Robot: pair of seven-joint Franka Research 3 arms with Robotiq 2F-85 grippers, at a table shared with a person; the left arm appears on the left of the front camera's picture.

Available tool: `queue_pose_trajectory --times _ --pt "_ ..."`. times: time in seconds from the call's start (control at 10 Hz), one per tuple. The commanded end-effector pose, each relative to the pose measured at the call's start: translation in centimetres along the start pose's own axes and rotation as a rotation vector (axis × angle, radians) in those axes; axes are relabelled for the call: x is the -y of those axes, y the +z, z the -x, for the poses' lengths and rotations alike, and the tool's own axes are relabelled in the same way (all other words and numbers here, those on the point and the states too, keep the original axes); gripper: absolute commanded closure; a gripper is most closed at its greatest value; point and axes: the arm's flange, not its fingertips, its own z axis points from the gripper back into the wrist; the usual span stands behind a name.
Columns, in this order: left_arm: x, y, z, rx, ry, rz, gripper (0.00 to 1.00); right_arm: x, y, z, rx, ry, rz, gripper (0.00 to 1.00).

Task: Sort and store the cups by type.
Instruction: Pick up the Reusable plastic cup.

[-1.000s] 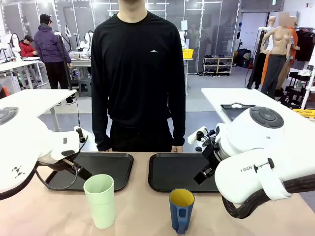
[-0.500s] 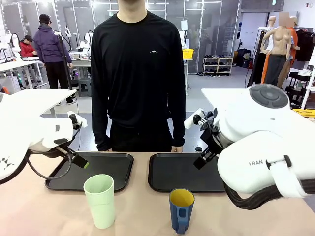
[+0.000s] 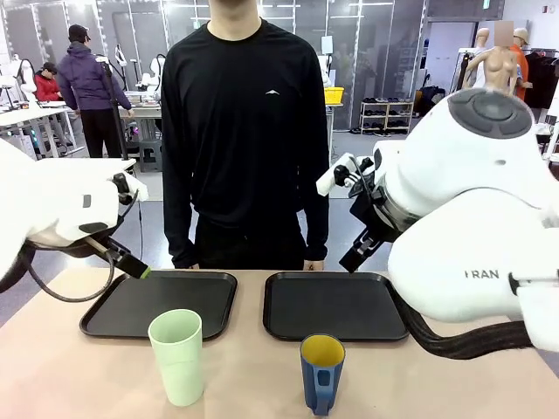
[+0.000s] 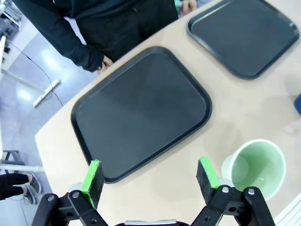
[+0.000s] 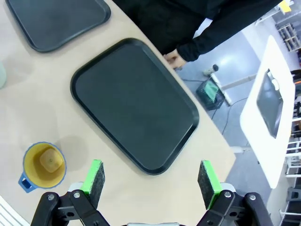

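Note:
A tall mint-green tumbler stands upright near the table's front edge, before the left black tray. To its right a dark blue mug with a yellow inside and a handle stands in front of the right black tray. My left gripper hangs open and empty above the left tray, with the tumbler off to one side. High over the right tray my right gripper is also open and empty; the mug sits beside that tray.
A person in a black top stands at the table's far edge with hands hanging at the edge behind the trays. Both trays hold nothing. Another white table stands behind on the right.
Both arms have lifted and their grippers now hang higher over the trays. The cups and trays have not moved.

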Motion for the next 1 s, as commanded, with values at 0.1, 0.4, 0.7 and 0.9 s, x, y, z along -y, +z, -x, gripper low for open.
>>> queue_pose_trajectory --times 0.1,0.4,0.7,0.9 --pt "1.4 4.2 2.2 0.023 -0.053 -0.029 0.00 -1.9 3.6 -0.6 0.016 0.034 0.081 0.00" --pt "2.0 5.8 2.4 0.019 -0.082 -0.011 0.00 -2.7 5.5 -0.5 0.014 0.022 0.074 0.00" --pt "2.7 6.5 2.8 0.028 -0.072 -0.013 0.00 -3.3 6.0 -0.5 0.019 0.009 0.079 0.00" --pt "2.9 6.4 2.9 0.029 -0.068 -0.005 0.00 -3.4 5.7 -0.5 0.017 0.003 0.076 0.00"
